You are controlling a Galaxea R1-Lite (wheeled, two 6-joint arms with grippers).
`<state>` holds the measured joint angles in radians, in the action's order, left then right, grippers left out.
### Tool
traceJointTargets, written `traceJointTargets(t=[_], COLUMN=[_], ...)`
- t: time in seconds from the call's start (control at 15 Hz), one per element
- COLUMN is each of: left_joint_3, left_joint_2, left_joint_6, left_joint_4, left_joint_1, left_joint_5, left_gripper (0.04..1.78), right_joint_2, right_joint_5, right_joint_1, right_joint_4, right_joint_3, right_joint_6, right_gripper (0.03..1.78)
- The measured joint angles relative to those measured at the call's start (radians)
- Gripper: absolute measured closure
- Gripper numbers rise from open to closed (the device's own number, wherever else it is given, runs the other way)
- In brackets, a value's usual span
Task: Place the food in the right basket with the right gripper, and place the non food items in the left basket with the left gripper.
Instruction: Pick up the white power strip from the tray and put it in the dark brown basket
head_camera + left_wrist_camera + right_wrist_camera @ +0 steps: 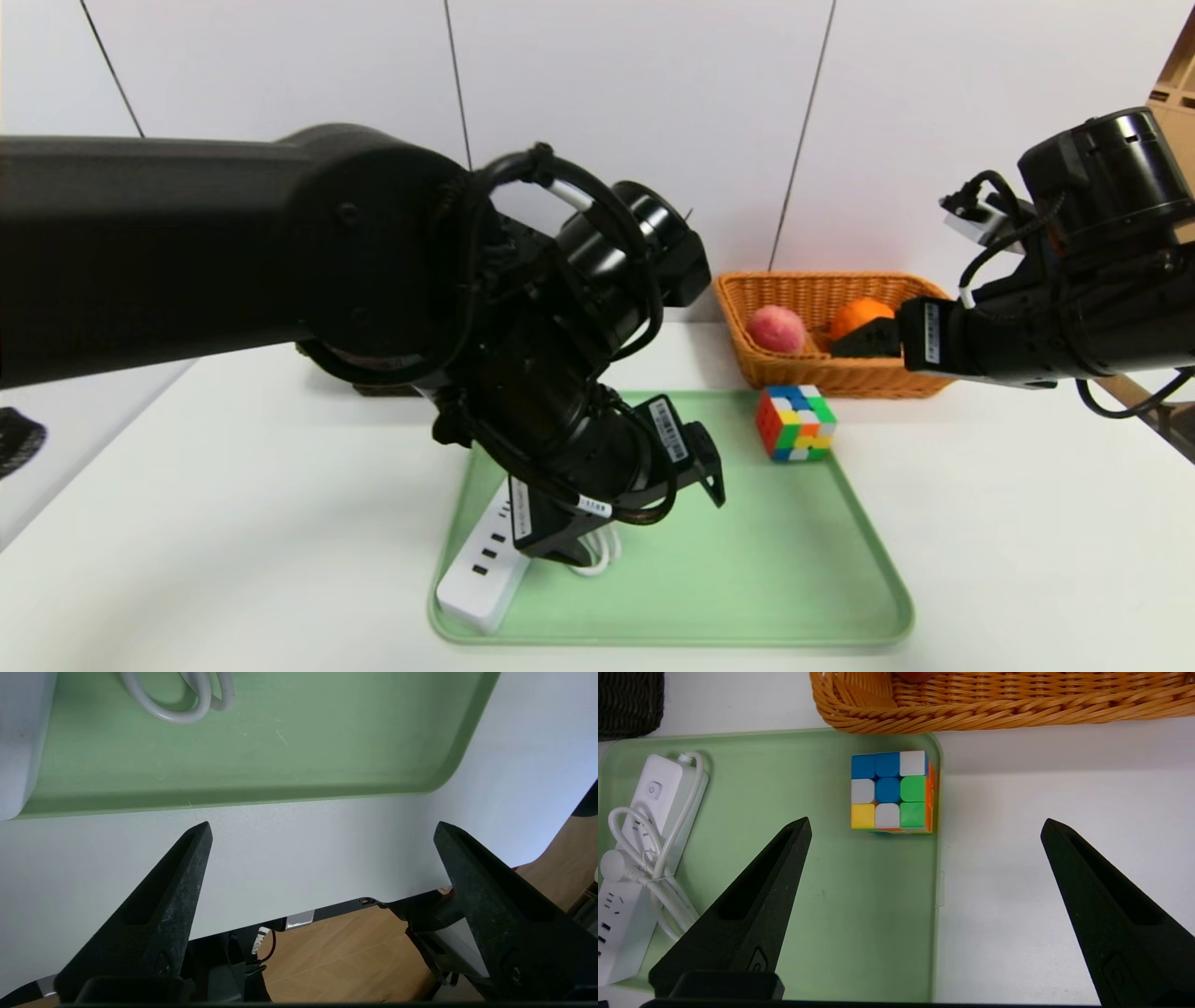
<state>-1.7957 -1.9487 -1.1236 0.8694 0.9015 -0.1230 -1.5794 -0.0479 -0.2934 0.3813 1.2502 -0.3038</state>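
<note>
A white power strip (481, 569) with a coiled cable lies at the left of the green tray (747, 579). A multicoloured puzzle cube (795, 423) stands in the tray's far right corner. My left gripper (635, 513) hangs open and empty just above the power strip; in the left wrist view (323, 828) the strip (18, 742) and its cable (187, 700) lie beyond the fingertips. My right gripper (878, 341) is open and empty in front of the orange wicker basket (840, 373). In the right wrist view (927, 823) the cube (889, 791) lies ahead of it.
A peach (776, 329) and an orange (859, 315) lie in the wicker basket at the back right. A dark basket (19, 439) shows behind my left arm. The table's front edge (327, 905) and the floor show in the left wrist view.
</note>
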Motion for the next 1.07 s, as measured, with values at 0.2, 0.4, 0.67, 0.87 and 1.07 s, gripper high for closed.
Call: traceJointTargets(t=[0.2, 0.4, 0.67, 0.87, 1.07], left_joint_3=[-0.04, -0.053, -0.073, -0.083, -0.094], left_joint_2=[-0.079, -0.13, -0.177, -0.197, -0.215], left_joint_6=[-0.007, 0.009, 0.018, 0.033, 0.033], left_joint_4=[0.0, -0.001, 0.0, -0.001, 0.001], left_joint_1=[-0.033, -0.045, -0.056, -0.059, -0.063], left_joint_5=[0.0, 0.046, 0.08, 0.091, 0.096], left_gripper=[0.13, 0.13, 0.13, 0.13, 0.13], right_joint_2=[0.003, 0.006, 0.008, 0.011, 0.013], right_joint_5=[0.012, 0.023, 0.044, 0.045, 0.056], right_joint_1=[0.017, 0.037, 0.049, 0.053, 0.057], right_joint_4=[-0.017, -0.017, -0.019, -0.019, -0.019], right_joint_3=[-0.004, -0.006, -0.016, -0.021, -0.027], right_joint_6=[0.0, 0.0, 0.003, 0.004, 0.005], right_gripper=[0.11, 0.11, 0.11, 0.11, 0.11])
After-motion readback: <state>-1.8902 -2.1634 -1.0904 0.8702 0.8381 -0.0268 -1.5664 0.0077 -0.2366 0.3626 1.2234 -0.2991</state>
